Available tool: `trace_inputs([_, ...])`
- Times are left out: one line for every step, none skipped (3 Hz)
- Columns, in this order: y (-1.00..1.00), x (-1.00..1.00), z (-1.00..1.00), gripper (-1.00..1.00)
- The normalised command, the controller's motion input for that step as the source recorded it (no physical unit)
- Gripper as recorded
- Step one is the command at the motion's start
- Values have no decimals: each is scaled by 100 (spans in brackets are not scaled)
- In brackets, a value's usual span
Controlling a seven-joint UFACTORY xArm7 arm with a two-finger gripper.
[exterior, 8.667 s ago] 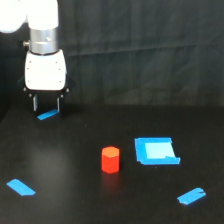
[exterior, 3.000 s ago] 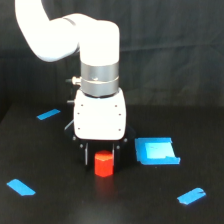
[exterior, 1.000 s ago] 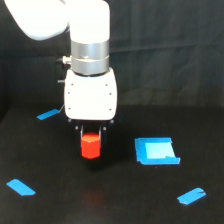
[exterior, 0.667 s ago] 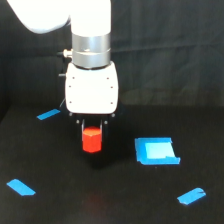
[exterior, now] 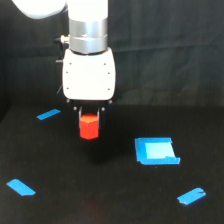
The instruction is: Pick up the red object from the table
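Note:
The red object (exterior: 89,127) is a small red-orange short block. It hangs between the dark fingers of my gripper (exterior: 89,120), which is shut on its upper part. The block is lifted above the black table (exterior: 100,190), with a gap between its underside and the surface. The white gripper body (exterior: 89,75) is directly above the block and is wider than it. The fingertips are visible on either side of the block.
A blue square patch (exterior: 156,150) lies on the table at the exterior view's right of the block. Blue tape strips lie at back left (exterior: 48,114), front left (exterior: 21,187) and front right (exterior: 191,195). A black curtain hangs behind.
My gripper came from the back left, shut on the red block on the table and has lifted it; over the last second it rose a little higher.

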Motion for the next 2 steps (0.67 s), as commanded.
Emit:
trace_inputs([3, -15, 87, -100])
trace_inputs([4, -3, 52, -100])
